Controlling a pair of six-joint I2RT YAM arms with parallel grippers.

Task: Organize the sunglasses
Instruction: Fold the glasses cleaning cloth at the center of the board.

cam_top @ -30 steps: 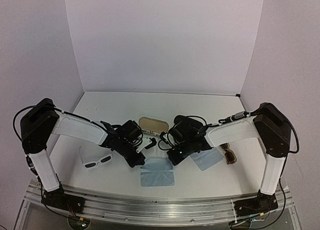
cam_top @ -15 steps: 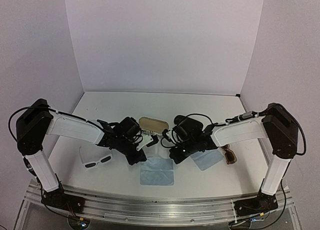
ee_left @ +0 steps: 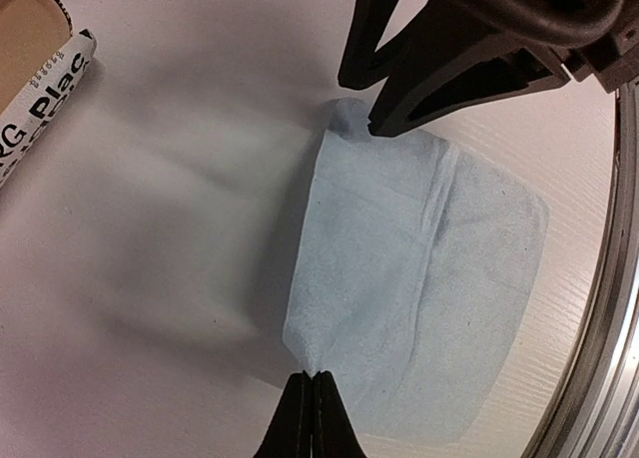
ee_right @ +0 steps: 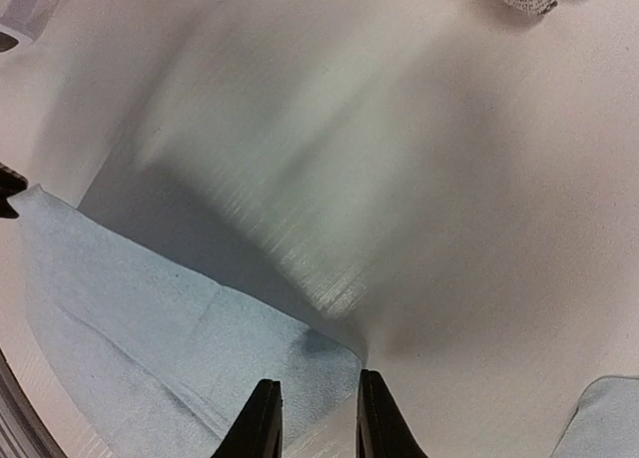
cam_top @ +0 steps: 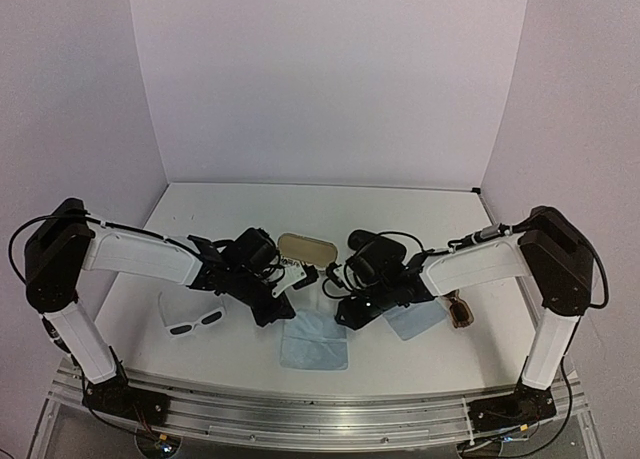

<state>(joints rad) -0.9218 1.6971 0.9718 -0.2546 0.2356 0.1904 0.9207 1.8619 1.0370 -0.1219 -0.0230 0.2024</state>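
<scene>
Top external view puts the chunky white-framed sunglasses with dark lenses (cam_top: 196, 322) on the white tabletop (cam_top: 400, 209) near the left arm (cam_top: 140, 257). The brown-framed sunglasses with amber lenses (cam_top: 459, 308) lie just beside the right arm (cam_top: 470, 264), well apart from the white pair. Neither pair has shifted in the last second and neither is touched. Between them the square light-blue cloth (cam_top: 315, 344) has its back edge raised toward the left gripper, and the change is there: the right gripper (ee_right: 318, 380), pinched shut a moment ago, now has its fingers parted over one corner, holding nothing. The left gripper (ee_left: 312, 383) is closed tight at the opposite corner, with fabric nipped in it. I judge the cloth still being handled and both pairs yet to be dealt with. Only the overhead view shows both pairs and the open oblong case with tan lining (cam_top: 306, 246). Only the wrist views show how the jaws stand, and the right wrist catches the corner of a second blue cloth (ee_right: 611, 418).
</scene>
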